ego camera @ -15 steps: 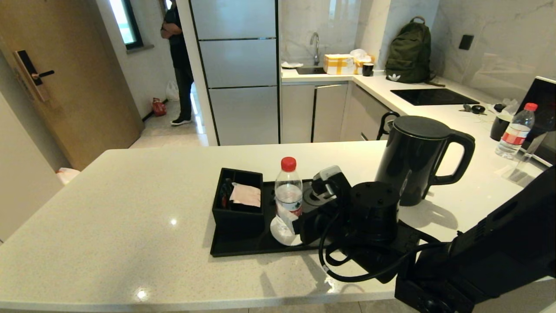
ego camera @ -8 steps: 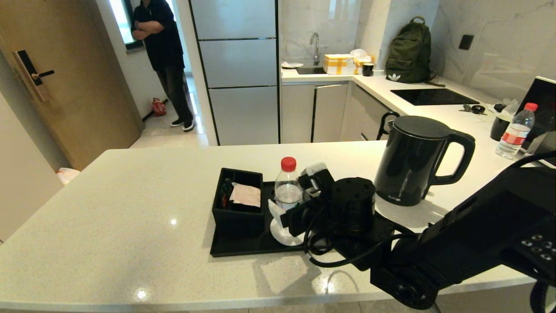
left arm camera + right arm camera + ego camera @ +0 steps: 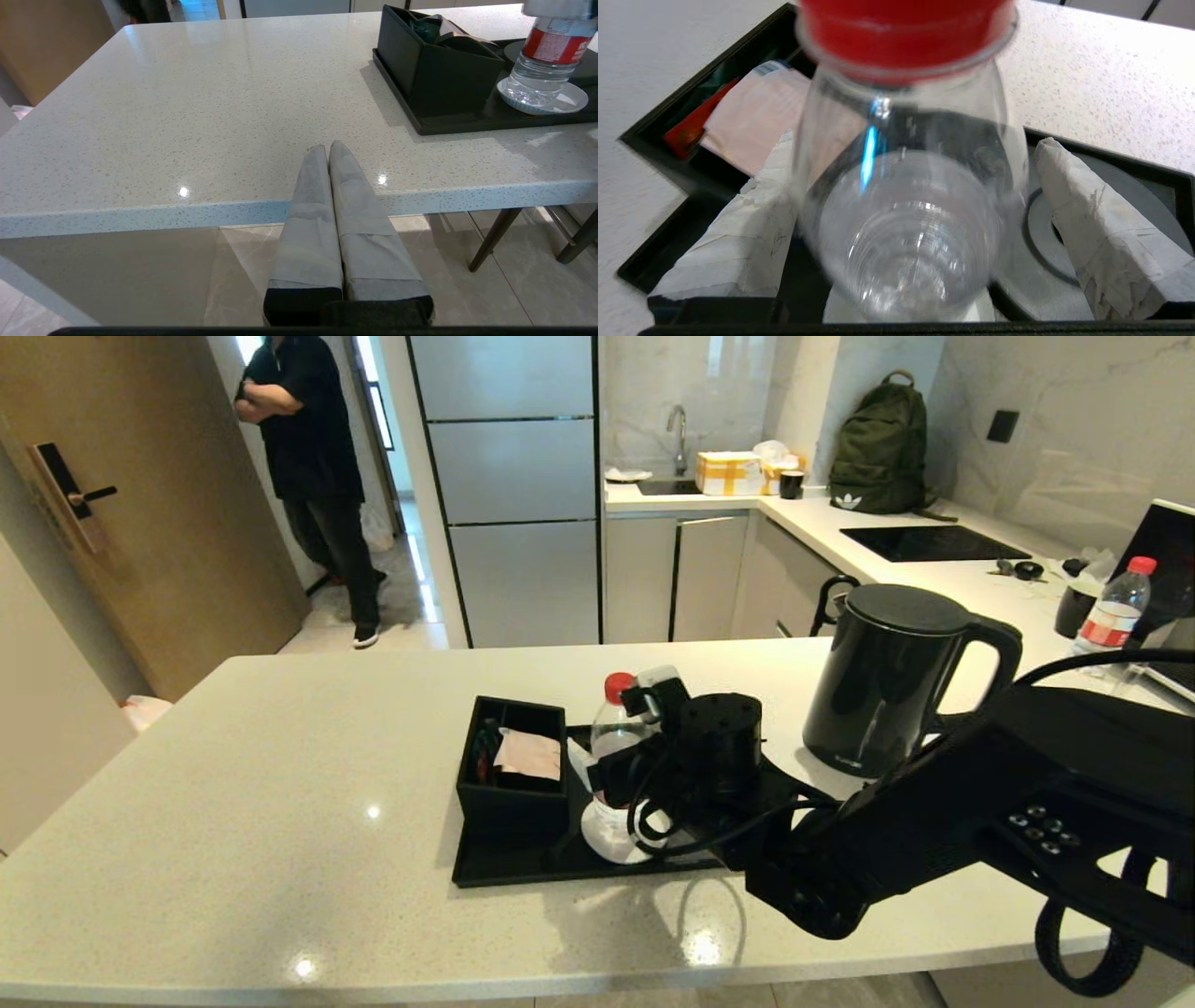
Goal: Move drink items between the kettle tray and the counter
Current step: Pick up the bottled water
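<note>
The clear water bottle (image 3: 611, 733) with its red cap (image 3: 906, 32) stands upright on the white coaster (image 3: 571, 100) in the black kettle tray (image 3: 523, 870). My right gripper (image 3: 616, 728) is open and straddles the bottle's upper body, one taped finger (image 3: 747, 233) close against it, the other finger (image 3: 1092, 214) apart from it. The round kettle base (image 3: 1023, 293) lies bare beside the bottle. The black kettle (image 3: 882, 681) stands on the cream counter (image 3: 280, 784), right of the tray. My left gripper (image 3: 327, 148) is shut and empty at the counter's front edge.
A black sachet box (image 3: 513, 770) fills the tray's left end, close beside the bottle. A second red-capped bottle (image 3: 1111, 609) and a dark cup (image 3: 1074, 607) stand at the far right. A person (image 3: 303, 448) stands by the door behind the counter.
My right arm has swung left across the tray, bringing its open fingers around the bottle. The bottle and kettle have stayed put. The person in the background has walked left.
</note>
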Motion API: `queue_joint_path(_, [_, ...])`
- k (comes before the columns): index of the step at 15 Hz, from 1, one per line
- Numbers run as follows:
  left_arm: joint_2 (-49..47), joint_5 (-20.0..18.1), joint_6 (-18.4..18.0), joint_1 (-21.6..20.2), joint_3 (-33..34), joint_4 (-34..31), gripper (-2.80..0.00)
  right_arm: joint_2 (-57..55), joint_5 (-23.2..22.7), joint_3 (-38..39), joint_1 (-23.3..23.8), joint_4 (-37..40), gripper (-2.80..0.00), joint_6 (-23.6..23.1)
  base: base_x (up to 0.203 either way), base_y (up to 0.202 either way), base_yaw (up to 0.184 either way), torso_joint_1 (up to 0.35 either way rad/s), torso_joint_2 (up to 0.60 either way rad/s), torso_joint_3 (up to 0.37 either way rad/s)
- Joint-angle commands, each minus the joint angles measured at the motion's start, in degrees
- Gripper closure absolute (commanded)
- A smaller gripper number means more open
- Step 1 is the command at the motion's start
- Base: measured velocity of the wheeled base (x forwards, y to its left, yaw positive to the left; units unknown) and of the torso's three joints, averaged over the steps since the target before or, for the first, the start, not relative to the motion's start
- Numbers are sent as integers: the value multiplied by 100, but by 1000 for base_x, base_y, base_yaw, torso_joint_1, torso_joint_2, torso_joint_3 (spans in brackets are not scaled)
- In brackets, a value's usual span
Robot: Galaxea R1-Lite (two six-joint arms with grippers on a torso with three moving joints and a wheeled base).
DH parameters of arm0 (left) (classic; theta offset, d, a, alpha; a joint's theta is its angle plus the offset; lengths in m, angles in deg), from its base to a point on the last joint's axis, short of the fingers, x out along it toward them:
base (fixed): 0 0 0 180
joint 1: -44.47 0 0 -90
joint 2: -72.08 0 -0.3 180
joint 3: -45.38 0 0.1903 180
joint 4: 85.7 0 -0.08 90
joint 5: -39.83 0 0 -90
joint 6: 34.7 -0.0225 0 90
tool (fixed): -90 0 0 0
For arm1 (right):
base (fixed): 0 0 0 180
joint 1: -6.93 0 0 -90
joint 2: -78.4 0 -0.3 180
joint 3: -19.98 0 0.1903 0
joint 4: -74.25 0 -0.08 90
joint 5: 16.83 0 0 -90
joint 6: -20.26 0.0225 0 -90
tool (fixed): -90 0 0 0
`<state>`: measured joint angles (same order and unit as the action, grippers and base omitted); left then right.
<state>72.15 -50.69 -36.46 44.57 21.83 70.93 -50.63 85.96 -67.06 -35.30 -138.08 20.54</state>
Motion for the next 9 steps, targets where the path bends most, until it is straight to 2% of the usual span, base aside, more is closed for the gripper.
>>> queue_joint_path(1, [-7, 0, 0, -1, 1, 0, 0, -202, 4, -145, 30, -38, -280, -63, 0, 0, 0, 0, 0, 0])
queue_joint_path(2, [-7, 0, 0, -1, 1, 0, 0, -208, 11, -170, 30, 98, 0, -88, 0, 0, 0, 0, 0, 0])
queue_joint_path(6, [-7, 0, -9, -1, 1, 0, 0, -193, 22, -206, 31, 156, 0, -90, 0, 0, 0, 0, 0, 0])
queue_joint_path(9, [-7, 0, 0, -1, 1, 0, 0, 141, 233, -118, 39, 191, 0, -90, 0, 0, 0, 0, 0, 0])
